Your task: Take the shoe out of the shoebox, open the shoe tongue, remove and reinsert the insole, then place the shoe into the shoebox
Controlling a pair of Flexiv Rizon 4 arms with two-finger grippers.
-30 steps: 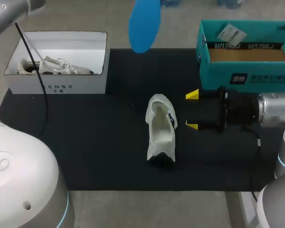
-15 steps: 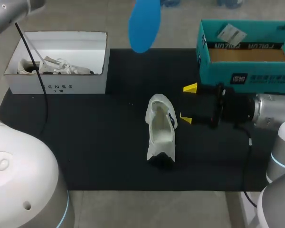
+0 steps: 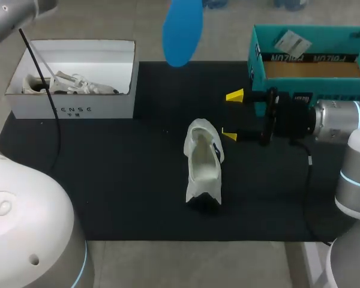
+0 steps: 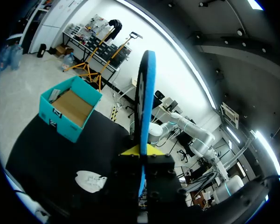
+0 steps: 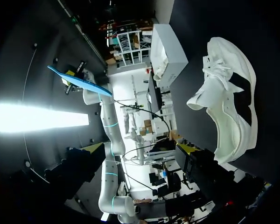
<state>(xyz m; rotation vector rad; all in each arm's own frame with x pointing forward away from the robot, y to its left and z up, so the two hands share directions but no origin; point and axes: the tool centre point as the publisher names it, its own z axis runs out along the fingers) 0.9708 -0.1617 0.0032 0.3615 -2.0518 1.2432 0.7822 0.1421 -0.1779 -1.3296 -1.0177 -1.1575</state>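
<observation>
- The white shoe (image 3: 203,168) stands on its sole in the middle of the black mat (image 3: 120,180), opening upward, lying lengthwise from far to near.
- The blue insole (image 3: 182,30) is out of the shoe — it hangs in the air above the far edge of the mat, well apart from the shoe.
- In the left wrist view the left gripper (image 4: 141,150) is clamped on the lower end of the insole (image 4: 143,116), which stands up edge-on between the yellow tips.
- The right gripper (image 3: 231,115) comes in well above the mat from the right, its fingers spread wide with nothing between them; the nearer yellow tip is just beside the shoe's far right side.
- From the right wrist the shoe (image 5: 228,107) lies ahead of the spread fingers.
- A teal box (image 3: 342,87) sits at the far right, open, just behind the right arm.
- A white box (image 3: 72,108) sits at the far left, holding another pale shoe (image 3: 66,84).
</observation>
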